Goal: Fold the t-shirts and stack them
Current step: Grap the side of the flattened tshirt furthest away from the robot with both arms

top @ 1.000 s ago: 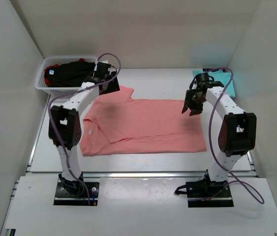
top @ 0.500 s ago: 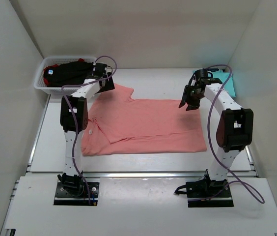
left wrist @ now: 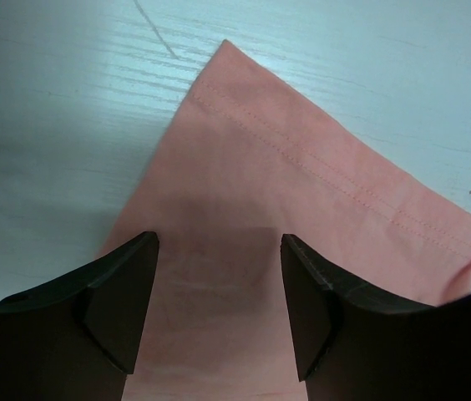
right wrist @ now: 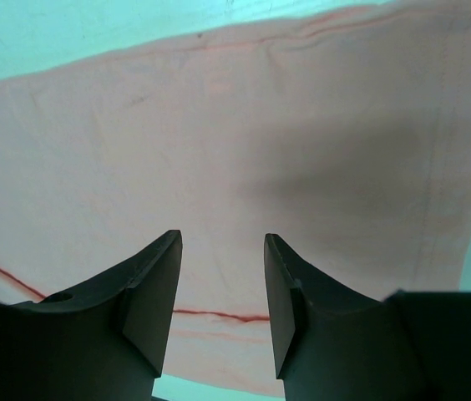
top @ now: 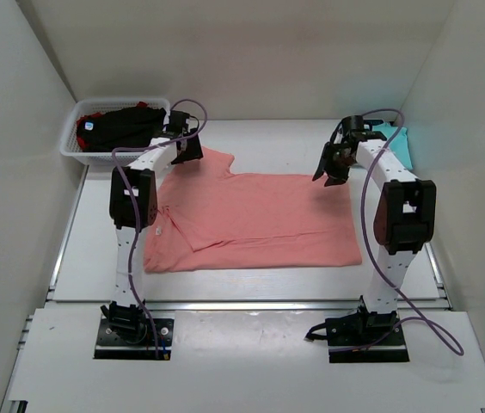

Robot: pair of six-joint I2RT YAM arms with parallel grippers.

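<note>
A large salmon-pink t-shirt (top: 251, 219) lies flat on the white table, partly folded, one sleeve (left wrist: 302, 167) at the far left. My left gripper (top: 193, 148) is open just above that sleeve (top: 212, 162), jaws apart with pink cloth between them in the left wrist view (left wrist: 219, 276). My right gripper (top: 328, 170) is open above the shirt's far right corner, nothing held; pink cloth (right wrist: 219, 150) fills the right wrist view. A teal shirt (top: 395, 142) lies folded at the far right. Black (top: 122, 125) and red (top: 88, 116) shirts sit in the basket.
A white mesh basket (top: 72, 148) stands at the far left corner. White walls close in the table on the left, back and right. Purple cables loop from both arms. The table's metal front edge (top: 242, 304) runs below the shirt.
The right arm has reached farther back. The left gripper lowered toward the sleeve, and the right gripper moved up toward the shirt's far right corner. Both stay open.
</note>
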